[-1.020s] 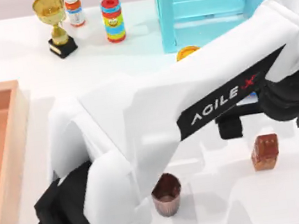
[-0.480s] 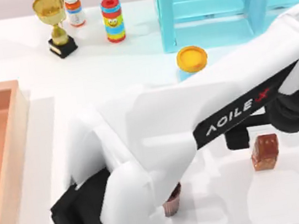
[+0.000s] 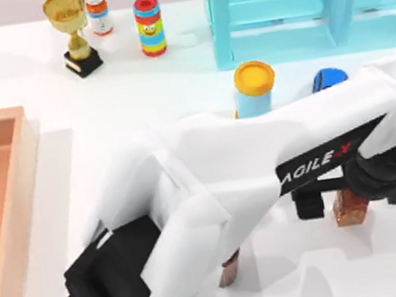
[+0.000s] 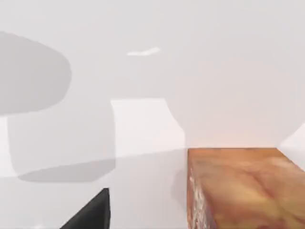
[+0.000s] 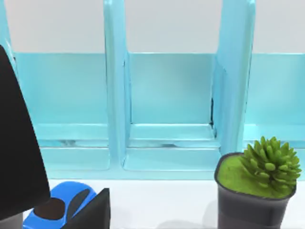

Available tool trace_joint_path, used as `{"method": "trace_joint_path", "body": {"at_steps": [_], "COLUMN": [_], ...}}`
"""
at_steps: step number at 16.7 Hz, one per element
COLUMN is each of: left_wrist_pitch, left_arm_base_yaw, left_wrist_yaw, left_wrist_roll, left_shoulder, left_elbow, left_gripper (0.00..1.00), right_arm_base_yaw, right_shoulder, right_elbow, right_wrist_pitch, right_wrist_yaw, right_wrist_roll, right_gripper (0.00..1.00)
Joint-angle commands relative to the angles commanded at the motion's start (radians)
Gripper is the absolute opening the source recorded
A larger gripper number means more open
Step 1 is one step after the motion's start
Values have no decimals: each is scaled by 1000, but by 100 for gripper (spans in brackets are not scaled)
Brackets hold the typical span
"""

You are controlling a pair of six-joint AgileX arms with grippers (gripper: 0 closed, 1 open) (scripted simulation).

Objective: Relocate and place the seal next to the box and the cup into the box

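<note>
The seal [image 3: 353, 209], a reddish-brown mottled block, stands at the front right of the table. My left gripper [image 3: 336, 204] is open and hangs right over it, with one black finger [image 3: 308, 204] just to the seal's left. In the left wrist view the seal [image 4: 243, 188] is very close, beside a dark fingertip [image 4: 93, 215]. The dark brown cup [image 3: 229, 268] stands near the front middle, mostly hidden under the left arm. The wooden box [image 3: 17, 218] lies at the left edge. My right arm is parked; its dark finger [image 5: 90, 213] shows and the gripper is open.
A blue cylinder with a yellow lid [image 3: 255, 85] and a blue object [image 3: 328, 78] stand before the turquoise shelf unit [image 3: 275, 12]. A trophy [image 3: 72, 29], a small bottle [image 3: 97, 12] and a striped stack [image 3: 150, 25] line the back. A potted plant [image 5: 257, 183] stands by the shelf.
My left arm has swung toward the front right and come down over the seal. It now hides most of the cup and has uncovered the yellow-lidded cylinder.
</note>
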Motion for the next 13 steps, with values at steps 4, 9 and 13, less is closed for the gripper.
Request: {"method": "trace_joint_path", "body": {"at_steps": [4, 9, 13], "left_wrist_pitch": [37, 37, 37], "left_arm_base_yaw": [3, 3, 3], "left_wrist_yaw": [0, 0, 0], "left_wrist_roll": [3, 3, 3], "left_shoulder": [2, 2, 2], "left_elbow": [-37, -37, -37], "left_gripper": [100, 77, 47], "right_arm_base_yaw": [0, 0, 0], "right_shoulder": [0, 0, 0], "right_elbow": [0, 0, 0], "right_wrist_pitch": [0, 0, 0], "right_wrist_yaw": [0, 0, 0], "right_wrist_roll": [0, 0, 0], "right_gripper": [100, 100, 100]}}
